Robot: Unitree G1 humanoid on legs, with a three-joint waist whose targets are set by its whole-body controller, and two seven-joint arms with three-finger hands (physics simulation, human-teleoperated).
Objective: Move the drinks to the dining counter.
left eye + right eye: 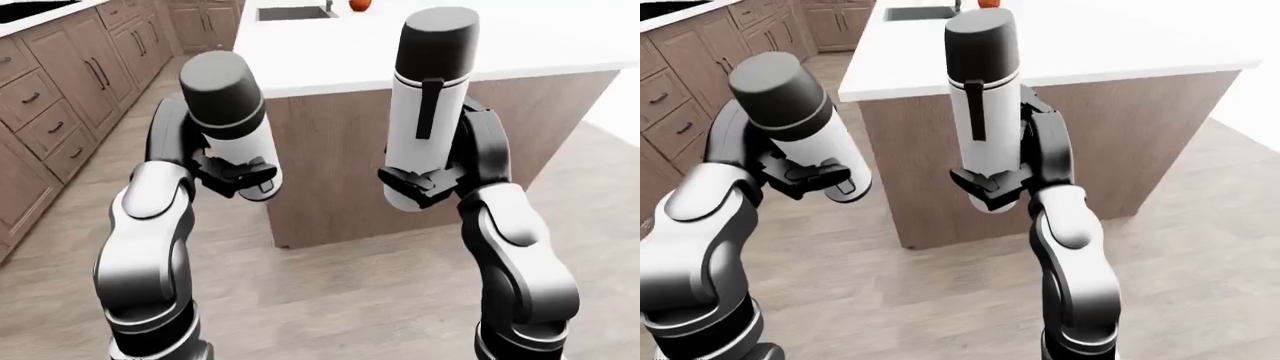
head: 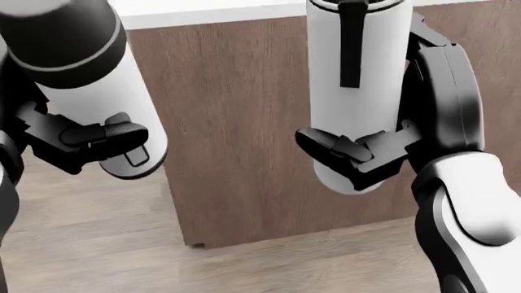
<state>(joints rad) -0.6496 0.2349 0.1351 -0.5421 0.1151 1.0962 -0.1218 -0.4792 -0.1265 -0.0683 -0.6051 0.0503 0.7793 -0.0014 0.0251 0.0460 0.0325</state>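
Observation:
Each hand carries a white drink flask with a dark grey cap. My left hand [image 1: 238, 174] is shut on the left flask [image 1: 228, 120], which tilts a little to the left. My right hand [image 1: 425, 180] is shut on the right flask [image 1: 430, 105], held upright, a black strap running down its side. Both flasks hang in the air before the brown side panel of the white-topped dining counter [image 1: 560, 37], reaching up past its top edge in the head view.
A sink [image 1: 290, 12] and an orange object [image 1: 360, 4] lie at the top of the counter in the left-eye view. Brown drawer cabinets [image 1: 60, 90] line the left. Light wood floor [image 1: 330, 292] spreads below and around the counter's corner.

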